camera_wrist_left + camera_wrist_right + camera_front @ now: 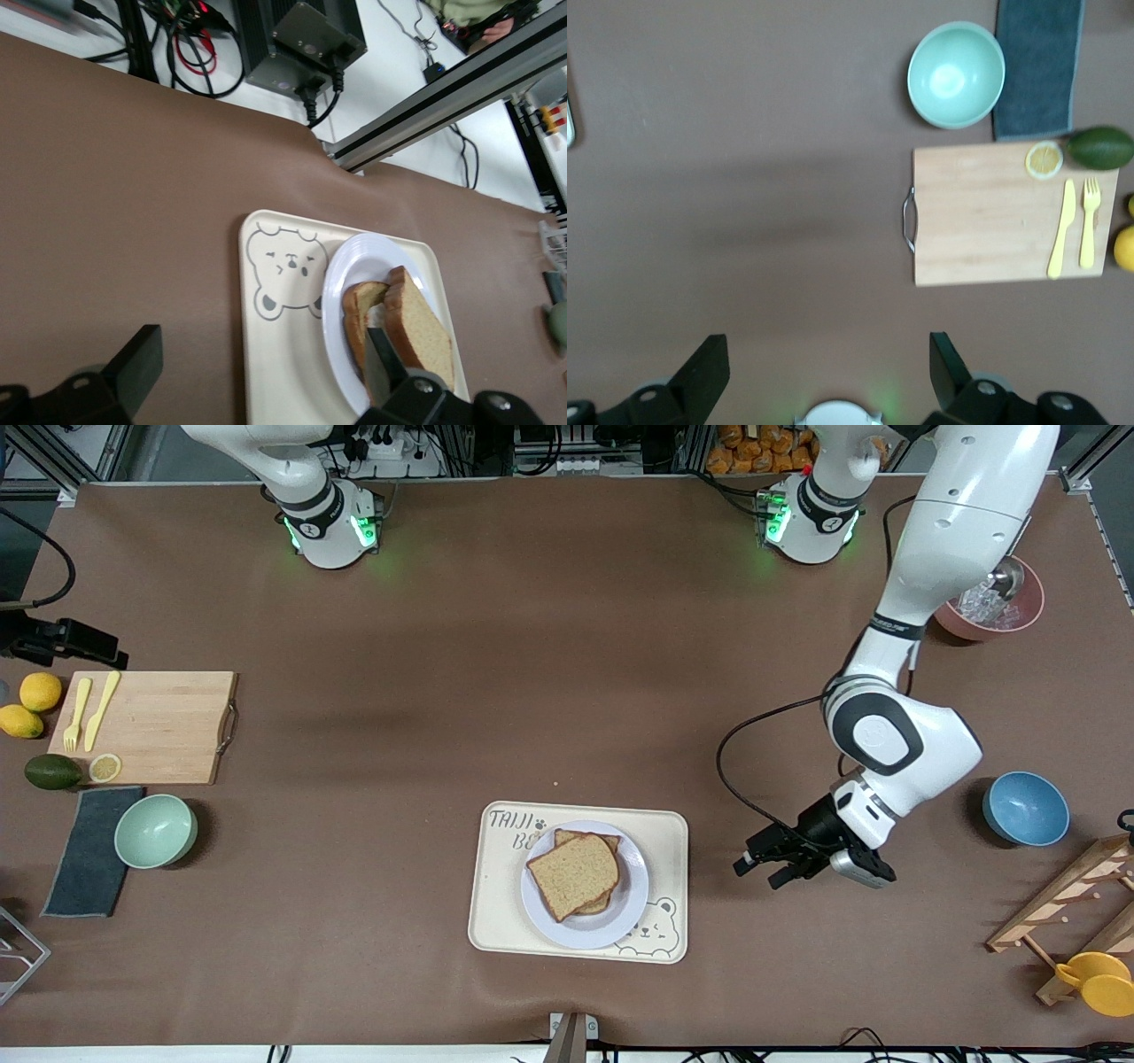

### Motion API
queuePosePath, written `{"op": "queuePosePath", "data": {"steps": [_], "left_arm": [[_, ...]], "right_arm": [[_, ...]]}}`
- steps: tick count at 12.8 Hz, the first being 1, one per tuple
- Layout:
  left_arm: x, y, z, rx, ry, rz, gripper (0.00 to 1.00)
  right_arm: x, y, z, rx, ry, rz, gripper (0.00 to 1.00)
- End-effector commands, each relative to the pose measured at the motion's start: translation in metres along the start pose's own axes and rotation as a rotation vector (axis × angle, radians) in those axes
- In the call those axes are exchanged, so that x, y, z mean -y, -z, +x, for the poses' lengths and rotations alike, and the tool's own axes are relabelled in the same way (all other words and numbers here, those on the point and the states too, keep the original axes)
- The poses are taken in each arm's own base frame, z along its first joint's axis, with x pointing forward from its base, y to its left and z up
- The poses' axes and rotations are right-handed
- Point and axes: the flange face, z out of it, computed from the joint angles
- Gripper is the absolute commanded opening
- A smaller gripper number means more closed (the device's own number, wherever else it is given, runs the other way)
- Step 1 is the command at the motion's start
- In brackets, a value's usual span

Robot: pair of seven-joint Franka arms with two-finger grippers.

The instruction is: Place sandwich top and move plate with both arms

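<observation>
Two bread slices lay stacked on the plate [620, 921], the sandwich top [574, 874] uppermost and turned slightly askew over the slice [592, 841] beneath. The plate stood on the tray [500, 921], partly covering its bear drawing [651, 937] at the corner nearest the front camera. The left gripper [769, 865] hung just beside the tray's edge toward the left arm's end of the table, its fingers [133, 367] spread wide with nothing between them; in the left wrist view the tray, plate and bread lay ahead of those fingers. A blue bowl [1025, 808] sat farther toward that end of the table than the gripper, with a wooden rack [1063, 908] and a yellow cup [1099, 981] nearer the front camera than the bowl. A pink bowl [1019, 613] stood farther from the front camera, partly hidden by the left arm. The right gripper [824, 372] showed at the left edge of the front view; its wrist view showed it high over bare table, fingers wide and empty, waiting. Below it lay a green bowl [156, 830], a dark cloth [84, 859], and a board [168, 726] carrying a yellow fork [76, 714], knife [102, 708] and lemon half [104, 767], with an avocado [51, 771] and two lemons [40, 691] beside the board.
</observation>
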Motion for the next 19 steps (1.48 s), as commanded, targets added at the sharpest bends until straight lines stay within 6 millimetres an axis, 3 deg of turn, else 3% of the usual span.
{"op": "queuePosePath", "data": {"steps": [1, 4, 6, 8, 10, 13, 14, 16, 18, 19], "left_arm": [[0.000, 0.041, 0.022, 0.098, -0.040, 0.044, 1.00], [-0.005, 0.082, 0.049, 0.265, -0.114, 0.218, 1.00], [-0.013, 0.105, 0.063, 0.361, -0.159, 0.320, 1.00], [-0.017, 0.142, 0.079, 0.461, -0.152, 0.396, 1.00], [-0.039, 0.175, 0.082, 0.527, -0.120, 0.426, 1.00], [-0.067, 0.207, 0.077, 0.592, -0.166, 0.566, 1.00], [-0.077, 0.218, 0.079, 0.579, -0.174, 0.572, 1.00], [-0.100, 0.231, 0.077, 0.584, -0.190, 0.573, 1.00], [-0.142, 0.246, 0.074, 0.544, -0.176, 0.589, 1.00], [-0.175, 0.253, 0.065, 0.529, -0.170, 0.599, 1.00]], "right_arm": [[0.002, 0.005, -0.003, 0.001, 0.011, -0.001, 1.00], [0.007, -0.008, 0.011, 0.012, -0.001, 0.000, 1.00], [0.004, 0.003, 0.011, -0.021, -0.006, 0.002, 1.00], [0.016, 0.012, 0.014, -0.042, 0.018, -0.013, 1.00], [0.037, 0.010, 0.016, -0.039, 0.057, -0.034, 1.00], [0.030, 0.008, 0.014, -0.017, 0.042, -0.047, 1.00], [0.022, 0.009, 0.011, -0.011, 0.012, -0.045, 1.00], [-0.019, 0.008, -0.001, 0.047, -0.066, -0.027, 1.00], [-0.046, 0.004, -0.003, 0.056, -0.104, -0.012, 1.00], [-0.043, 0.004, -0.001, 0.054, -0.099, -0.015, 1.00]]}}
